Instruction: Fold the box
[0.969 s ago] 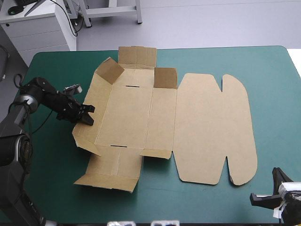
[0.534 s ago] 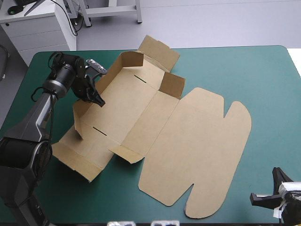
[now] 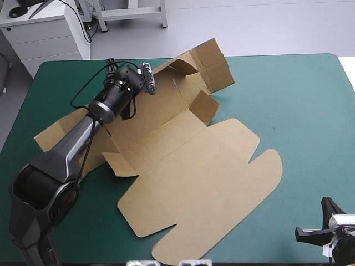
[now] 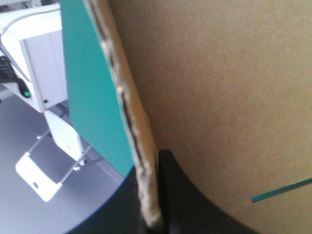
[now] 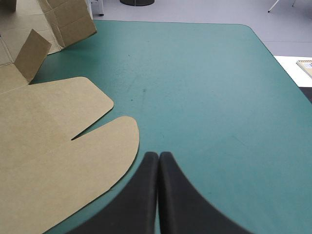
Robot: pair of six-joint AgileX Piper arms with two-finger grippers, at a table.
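The brown box lies turned at an angle on the teal-green cover, its rounded lid flat toward the front edge. Short walls and flaps stand raised around the base. My left gripper reaches over the base's far-left side. In the left wrist view it is shut on the box, the board's raw edge between its fingers and the board's face beside them. My right gripper rests at the table's front right corner, clear of the box. Its fingers meet in one point, the lid beside it.
The box's far flap sticks out past the table's far edge. Another flap lies flat near the left edge. Teal-green cover stretches from the lid to the right edge.
The left gripper has moved toward the far edge with the box's wall in it. The whole sheet has swung round, the lid toward the front. The right arm has not moved.
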